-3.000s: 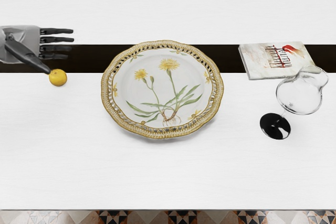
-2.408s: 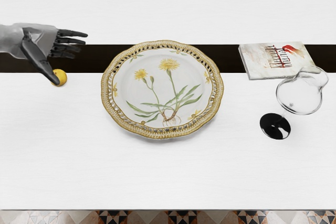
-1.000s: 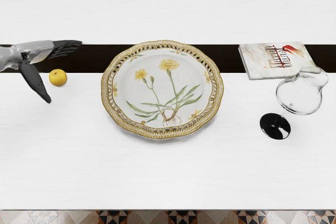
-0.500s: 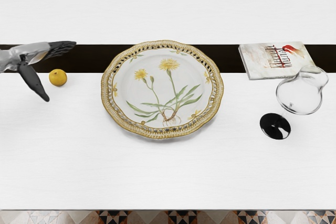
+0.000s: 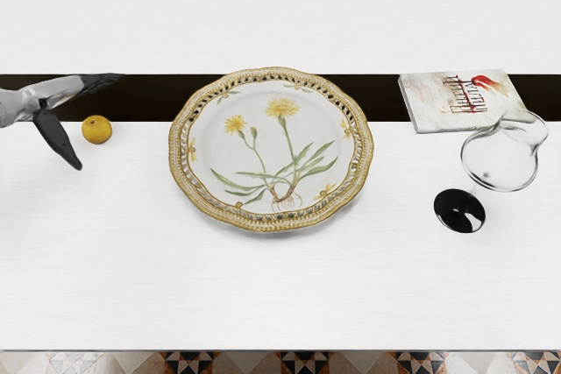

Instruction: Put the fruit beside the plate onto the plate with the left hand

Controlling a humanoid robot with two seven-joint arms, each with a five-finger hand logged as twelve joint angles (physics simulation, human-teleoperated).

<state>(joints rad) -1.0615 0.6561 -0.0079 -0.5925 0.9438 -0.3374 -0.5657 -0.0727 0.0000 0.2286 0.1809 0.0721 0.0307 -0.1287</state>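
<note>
A small yellow-orange fruit (image 5: 96, 129) lies on the white table, left of the plate and apart from it. The plate (image 5: 197, 190) is round, with a pierced gold rim and painted yellow flowers, and sits at the table's middle. My left hand (image 5: 66, 116) comes in from the left edge, turned on its side. Its fingers (image 5: 92, 81) stretch out above and behind the fruit, and the dark thumb (image 5: 57, 139) points down to the fruit's left. The hand is open and holds nothing. The fruit lies between thumb and fingers, untouched as far as I can see.
A book (image 5: 460, 98) lies at the right, across the dark gap (image 5: 386, 94) between the two white tabletops. A wine glass (image 5: 500, 159) stands upright just below the book, on its black foot (image 5: 459, 212).
The left hand has rolled onto its side, its fingers flattening out, and has drawn slightly left. The fruit stays in place.
</note>
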